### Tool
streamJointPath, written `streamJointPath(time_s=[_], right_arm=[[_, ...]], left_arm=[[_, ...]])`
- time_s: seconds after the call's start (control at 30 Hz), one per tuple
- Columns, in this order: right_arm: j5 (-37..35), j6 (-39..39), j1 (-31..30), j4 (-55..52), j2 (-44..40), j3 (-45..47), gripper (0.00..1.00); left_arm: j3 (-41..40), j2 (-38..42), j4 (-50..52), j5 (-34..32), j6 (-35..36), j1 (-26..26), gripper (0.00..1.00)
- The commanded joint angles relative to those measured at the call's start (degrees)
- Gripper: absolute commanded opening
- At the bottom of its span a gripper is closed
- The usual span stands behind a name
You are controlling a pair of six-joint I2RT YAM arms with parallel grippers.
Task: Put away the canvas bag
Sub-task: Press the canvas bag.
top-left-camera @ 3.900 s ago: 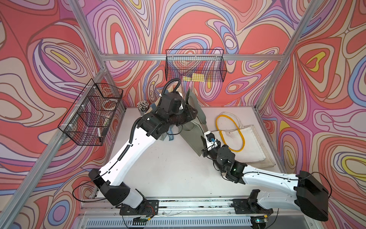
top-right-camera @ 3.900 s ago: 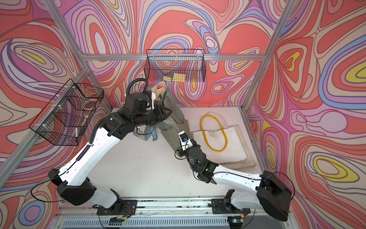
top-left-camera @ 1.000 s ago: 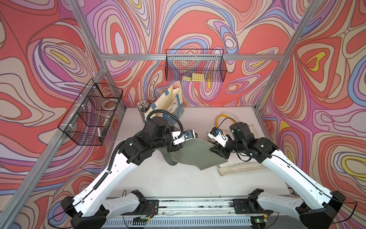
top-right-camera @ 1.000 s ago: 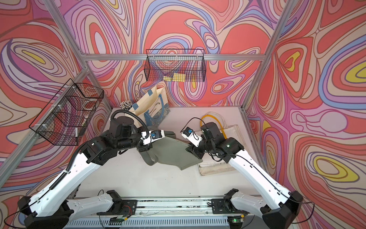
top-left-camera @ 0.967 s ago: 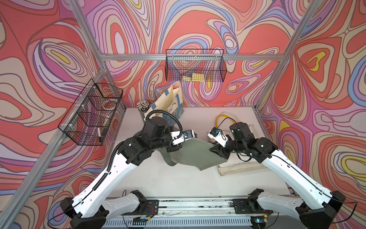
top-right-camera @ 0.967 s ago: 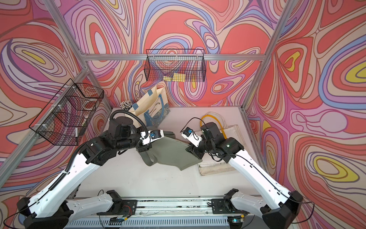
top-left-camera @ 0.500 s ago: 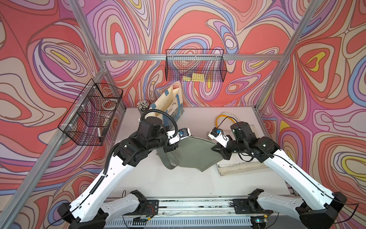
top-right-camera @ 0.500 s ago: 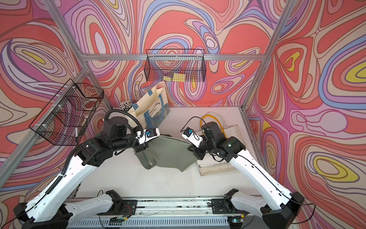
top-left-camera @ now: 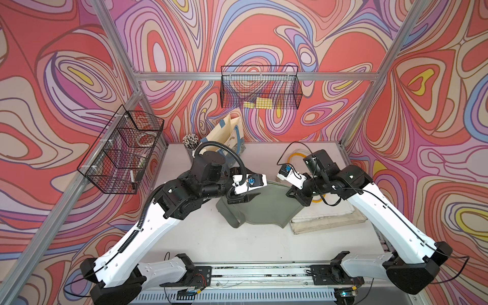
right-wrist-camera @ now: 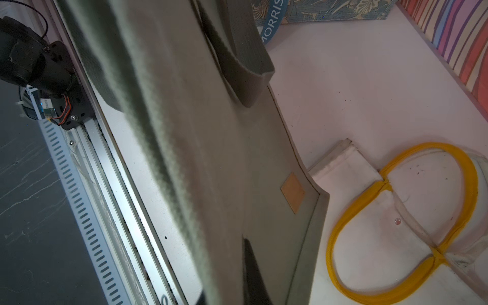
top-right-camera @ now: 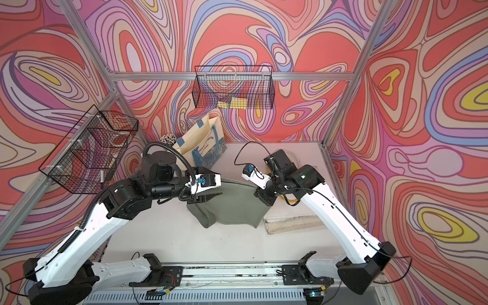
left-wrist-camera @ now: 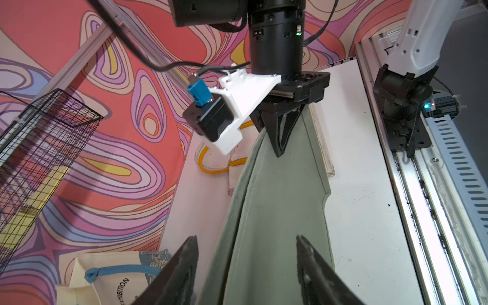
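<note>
On green bag (right-wrist-camera: 184,132), tan patch (right-wrist-camera: 292,192) — right wrist view only.

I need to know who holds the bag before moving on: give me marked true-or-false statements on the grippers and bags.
1. The right gripper is shut on the green bag. True.
2. The left gripper is clamped on the green bag. False: its jaws stand apart, either side of the cloth.
3. The white bag with yellow handles lies flat on the table. True.
4. The green bag sits inside the cream tote. False: it is over the table, between the grippers; the tote stands upright behind.
</note>
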State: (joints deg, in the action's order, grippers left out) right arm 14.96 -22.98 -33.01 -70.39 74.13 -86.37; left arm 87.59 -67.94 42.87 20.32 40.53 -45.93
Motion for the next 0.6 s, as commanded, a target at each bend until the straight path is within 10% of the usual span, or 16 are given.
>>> streamJointPath(time_s=[0.0, 0.57], right_arm=[[1.3, -0.6, 0.3, 0.3, -0.5, -2.6, 0.00], [1.8, -0.7, 0.3, 1.1, 0.2, -2.6, 0.00]], left_arm=[[1.6, -3.2, 2.5, -1.2, 1.2, -1.7, 0.63], [2.6, -12.2, -2.6, -5.7, -3.2, -3.1, 0.57]])
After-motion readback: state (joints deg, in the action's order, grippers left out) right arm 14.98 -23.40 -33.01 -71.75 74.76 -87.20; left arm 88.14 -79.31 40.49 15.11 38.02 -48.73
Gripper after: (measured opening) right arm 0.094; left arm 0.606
